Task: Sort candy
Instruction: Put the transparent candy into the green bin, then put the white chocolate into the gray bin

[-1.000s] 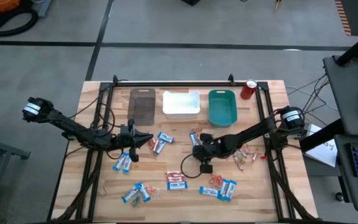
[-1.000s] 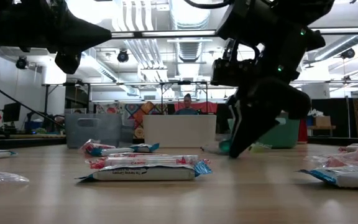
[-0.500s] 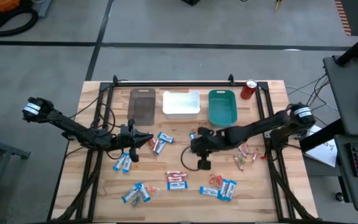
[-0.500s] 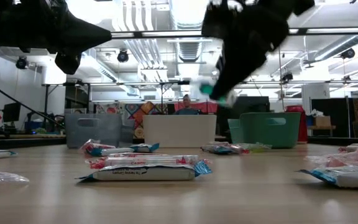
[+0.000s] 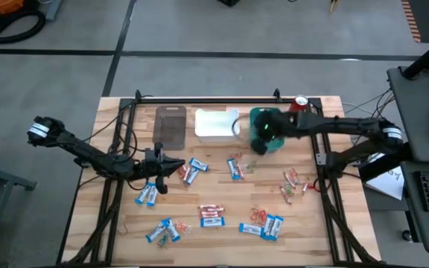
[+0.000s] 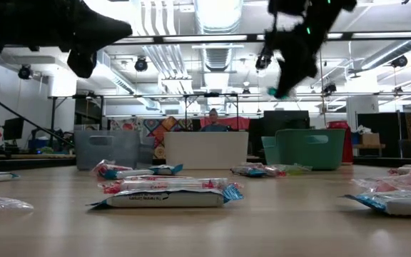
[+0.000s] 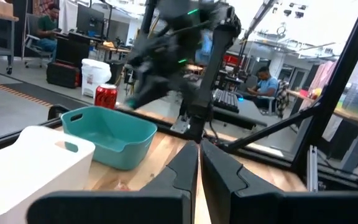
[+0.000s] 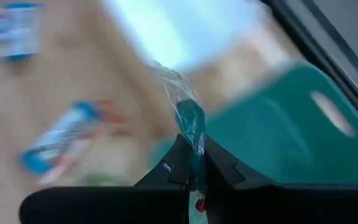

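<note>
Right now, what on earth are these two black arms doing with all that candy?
They are sorting it. The right gripper, fingers shut on a small teal clear-wrapped sweet, hangs above the teal plastic bin. The left gripper waits shut over the wooden table, where wrapped bars lie scattered.

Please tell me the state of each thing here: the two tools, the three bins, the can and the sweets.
Right tool: shut on a clear-wrapped green candy, raised over the teal bin.
Left tool: shut, empty, above the table.
Grey bin: upright, contents cannot be told.
White bin: upright, contents cannot be told.
Red can: upright beside the teal bin.
Candy bars: scattered loose on the table.
</note>
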Robot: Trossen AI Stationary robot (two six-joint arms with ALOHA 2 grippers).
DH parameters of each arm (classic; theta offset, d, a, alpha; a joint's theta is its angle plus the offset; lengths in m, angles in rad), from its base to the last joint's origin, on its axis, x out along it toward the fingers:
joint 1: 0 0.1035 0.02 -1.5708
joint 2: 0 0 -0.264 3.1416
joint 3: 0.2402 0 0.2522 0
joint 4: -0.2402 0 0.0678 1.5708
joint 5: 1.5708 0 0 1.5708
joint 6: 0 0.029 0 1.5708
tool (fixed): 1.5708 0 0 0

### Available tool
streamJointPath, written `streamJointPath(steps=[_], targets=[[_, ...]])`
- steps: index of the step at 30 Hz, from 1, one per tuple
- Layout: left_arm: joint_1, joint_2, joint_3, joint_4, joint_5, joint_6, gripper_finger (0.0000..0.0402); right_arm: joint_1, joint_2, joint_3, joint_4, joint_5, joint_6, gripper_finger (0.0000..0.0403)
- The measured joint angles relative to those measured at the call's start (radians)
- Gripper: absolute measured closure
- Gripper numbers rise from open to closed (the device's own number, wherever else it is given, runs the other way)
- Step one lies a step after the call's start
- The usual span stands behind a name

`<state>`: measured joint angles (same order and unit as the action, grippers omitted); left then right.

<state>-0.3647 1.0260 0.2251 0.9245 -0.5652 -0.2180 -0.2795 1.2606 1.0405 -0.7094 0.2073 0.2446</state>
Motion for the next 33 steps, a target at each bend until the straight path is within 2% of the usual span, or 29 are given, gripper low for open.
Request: streamJointPath(steps=[5, 9, 20, 23, 28, 33], targets=[[0.0, 0.026, 0.035, -0.026, 0.002, 0.044, 0.0398, -0.191, -0.032, -0.126, 0.074, -0.001, 0.085, 0.039], [0.0, 0.046, 0.047, -0.029, 0.002, 0.072, 0.0398, -0.232, -0.034, -0.192, 0.175, -0.003, 0.097, 0.0383], [0.0, 0.073, 0.058, -0.054, 0.002, 0.09, 0.0398, -0.229, -0.04, -0.193, 0.197, -0.001, 0.118, 0.027], [0.0, 0.066, 0.059, -0.078, 0.007, 0.09, 0.0398, -0.217, -0.048, -0.177, 0.197, -0.047, 0.142, 0.0246], [0.0, 0.05, 0.059, -0.214, 0.129, 0.032, 0.0398, -0.139, -0.056, -0.131, 0.2, -0.177, 0.16, 0.0228], [0.0, 0.013, 0.059, -0.349, 0.22, -0.171, 0.0398, -0.01, -0.056, -0.078, 0.19, -0.214, 0.169, 0.0232]])
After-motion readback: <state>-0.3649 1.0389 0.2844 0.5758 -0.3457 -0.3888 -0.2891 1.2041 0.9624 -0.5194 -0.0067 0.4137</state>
